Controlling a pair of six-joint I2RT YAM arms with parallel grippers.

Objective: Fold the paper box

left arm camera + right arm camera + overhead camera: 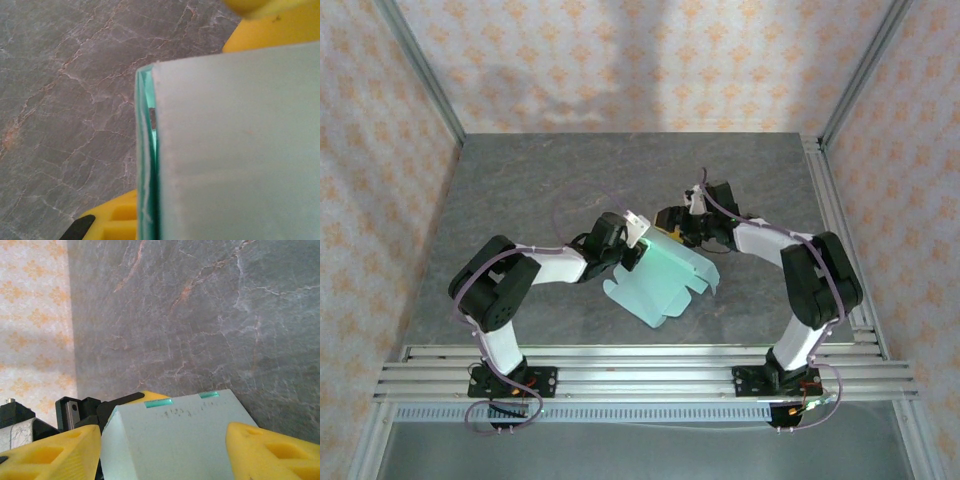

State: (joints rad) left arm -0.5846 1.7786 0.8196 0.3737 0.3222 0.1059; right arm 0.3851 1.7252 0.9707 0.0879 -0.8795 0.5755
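The paper box [660, 280] is a pale mint-blue card, partly folded, resting on the grey table between the two arms. My left gripper [636, 244] is at its upper left corner. In the left wrist view the folded card layers [150, 165] run edge-on between my yellow fingers [112, 220], and the gripper [165, 150] is shut on them. My right gripper [672, 222] is at the box's far edge. There the jaws [162, 450] stand apart, and a box panel with two slots [175, 435] fills the space between the yellow fingers [50, 452].
The grey marbled table [520, 190] is bounded by patterned walls on three sides. Aluminium rails [640, 370] run along the near edge and down the right side [835, 220]. The left gripper's black body [80, 412] is seen just beyond the panel.
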